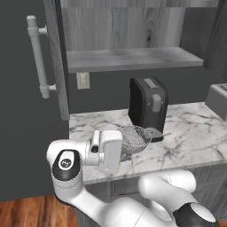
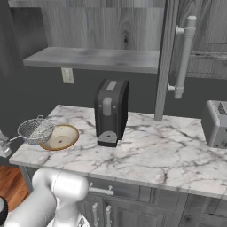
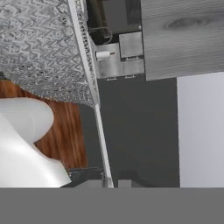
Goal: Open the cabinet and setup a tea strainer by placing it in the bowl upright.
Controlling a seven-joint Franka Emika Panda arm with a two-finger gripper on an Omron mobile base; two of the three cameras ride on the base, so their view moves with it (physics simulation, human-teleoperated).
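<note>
The tea strainer (image 2: 36, 130), a silvery mesh basket, hangs mouth-up just over the left rim of the cream bowl (image 2: 61, 138), which sits on the marble counter (image 2: 150, 150). In the left base view the tea strainer (image 1: 134, 135) sits right of my white hand, and the bowl is mostly hidden behind it. My gripper (image 3: 109, 182) is shut on the strainer's thin wire handle, and the strainer's mesh (image 3: 39, 43) spreads across the upper left of the hand view. The cabinet (image 1: 128, 26) is open, its door (image 1: 26, 88) swung out at the left.
A black coffee machine (image 2: 111, 111) stands just right of the bowl. A toaster (image 2: 217, 124) sits at the counter's far right. The cabinet's second door (image 2: 166, 57) stands edge-on above the counter, its bar handle (image 2: 186, 57) beside it. Low drawers (image 2: 115, 199) run under the counter.
</note>
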